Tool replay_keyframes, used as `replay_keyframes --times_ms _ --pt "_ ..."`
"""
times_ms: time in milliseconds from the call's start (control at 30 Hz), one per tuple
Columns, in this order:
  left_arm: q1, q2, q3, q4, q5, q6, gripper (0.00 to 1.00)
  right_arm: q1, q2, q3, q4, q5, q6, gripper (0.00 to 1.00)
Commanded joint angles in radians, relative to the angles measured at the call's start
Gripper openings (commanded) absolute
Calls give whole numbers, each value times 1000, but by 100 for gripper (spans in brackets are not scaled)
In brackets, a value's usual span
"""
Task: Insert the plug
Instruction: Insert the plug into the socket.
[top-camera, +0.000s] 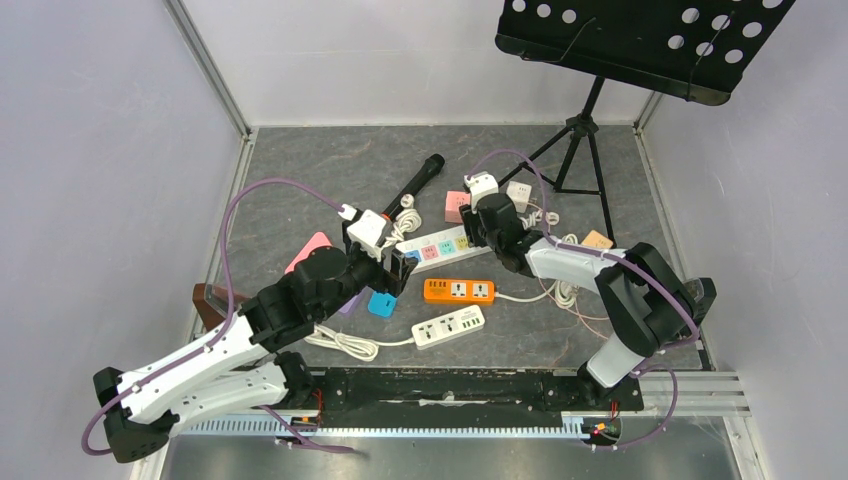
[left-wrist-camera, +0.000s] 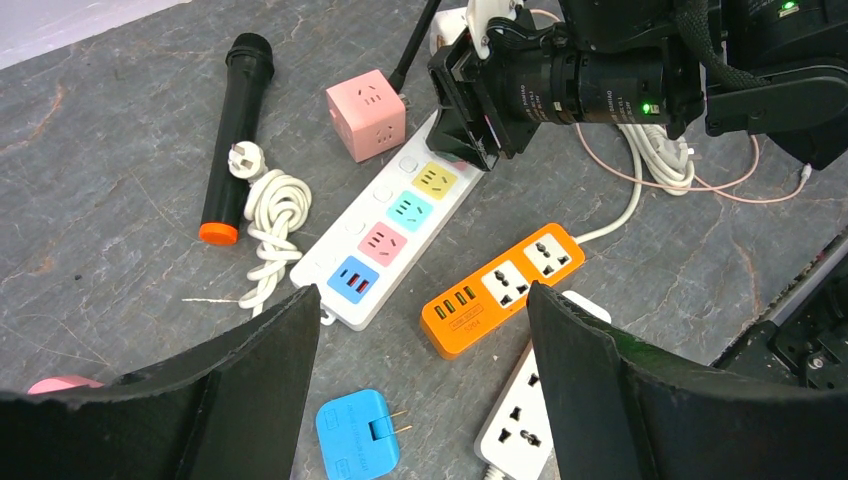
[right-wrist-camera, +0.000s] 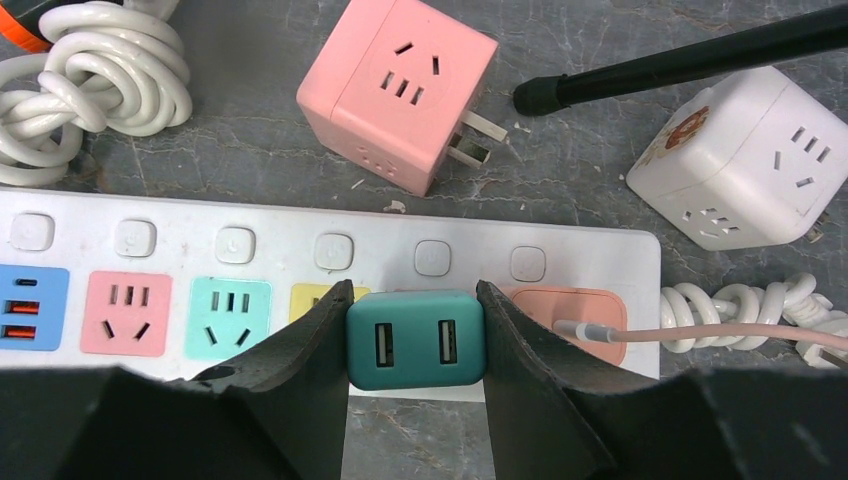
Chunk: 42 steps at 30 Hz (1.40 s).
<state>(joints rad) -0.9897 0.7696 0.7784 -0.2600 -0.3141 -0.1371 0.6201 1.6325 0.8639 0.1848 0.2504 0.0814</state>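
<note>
The right gripper (right-wrist-camera: 413, 305) clamps the teal plug (right-wrist-camera: 415, 340) over the white power strip (right-wrist-camera: 250, 225); the left gripper (left-wrist-camera: 420, 305) hangs open nearby.

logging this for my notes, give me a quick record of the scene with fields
held: teal usb charger in right end effector, jaws closed on its sides
position: against white power strip, between yellow socket and peach socket; seating unclear
other arm: left end effector open, empty, facing orange strip
nearby: pink cube adapter

Lab test cell, white walls (top-camera: 100, 150), music stand (top-camera: 640, 45)
</note>
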Motion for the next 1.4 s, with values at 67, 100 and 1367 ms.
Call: replay_keyframes --times_ms 67,100,1367 --pt "-1 -9 -5 16 -25 -30 82 0 15 -24 58 85 -34 21" --pt "-1 -7 -5 16 -25 -30 82 0 15 -28 63 87 -35 21" --pt "85 464 3 307 -14 -212 65 1 -113 20 4 -178 45 23"
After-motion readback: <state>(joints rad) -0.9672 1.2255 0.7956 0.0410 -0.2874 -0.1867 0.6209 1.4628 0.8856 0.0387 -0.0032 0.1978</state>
